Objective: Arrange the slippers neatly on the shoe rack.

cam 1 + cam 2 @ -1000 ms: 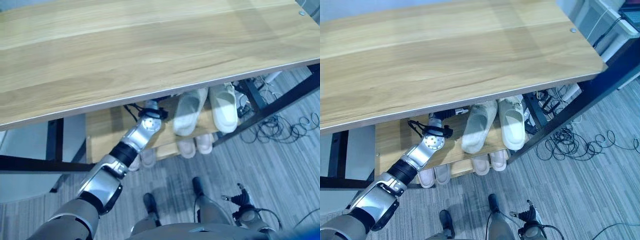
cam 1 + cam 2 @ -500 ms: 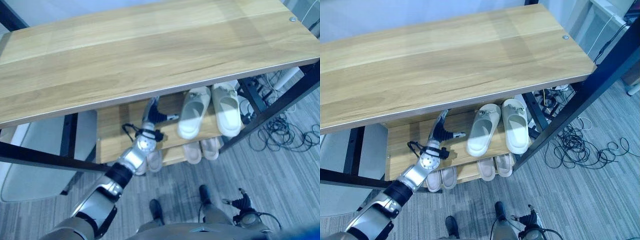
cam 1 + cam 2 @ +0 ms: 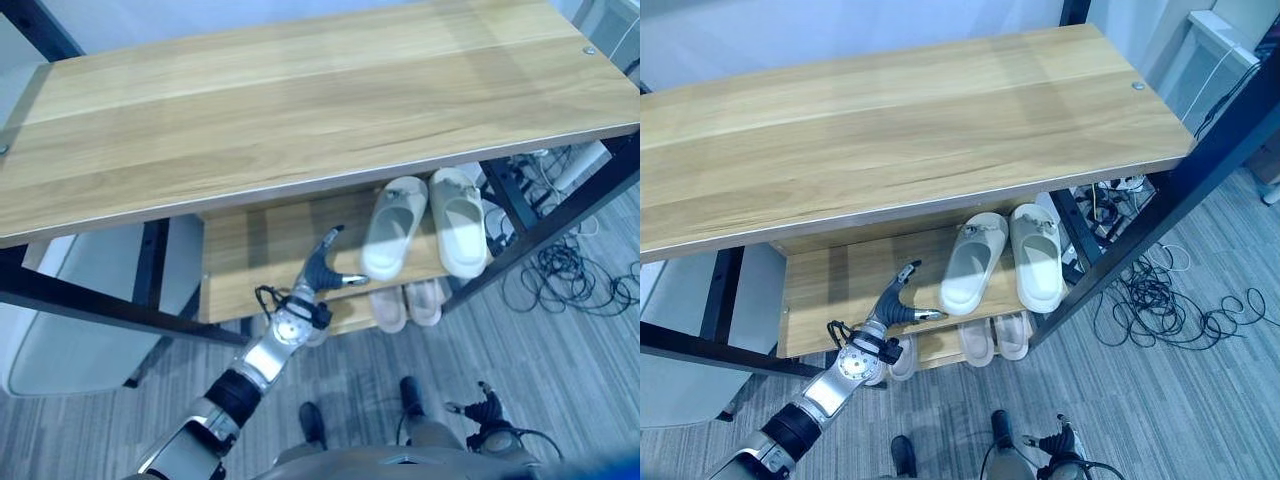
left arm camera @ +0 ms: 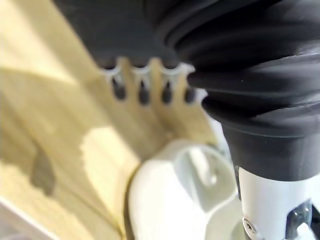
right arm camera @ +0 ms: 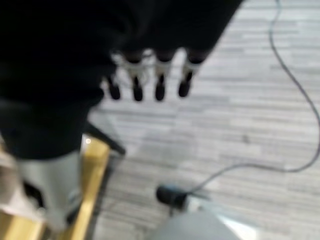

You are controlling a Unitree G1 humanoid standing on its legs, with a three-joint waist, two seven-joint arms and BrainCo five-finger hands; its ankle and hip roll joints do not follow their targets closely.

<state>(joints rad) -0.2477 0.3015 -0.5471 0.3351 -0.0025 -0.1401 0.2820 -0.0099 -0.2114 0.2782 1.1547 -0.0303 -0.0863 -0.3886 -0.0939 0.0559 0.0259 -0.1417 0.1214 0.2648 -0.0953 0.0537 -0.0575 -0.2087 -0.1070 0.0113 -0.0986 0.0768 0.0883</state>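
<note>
Left hand spread over front edge of rack's middle shelf, fingers straight, thumb toward left slipper, holding nothing. Left slipper angled, right slipper straight, side by side on that shelf under wooden top.

Right eye view: lower pairs on bottom shelf.

Left wrist view: fingers extended above wood, white slipper close by.

Right wrist view: right hand over grey floor, fingers relaxed, empty.
</note>
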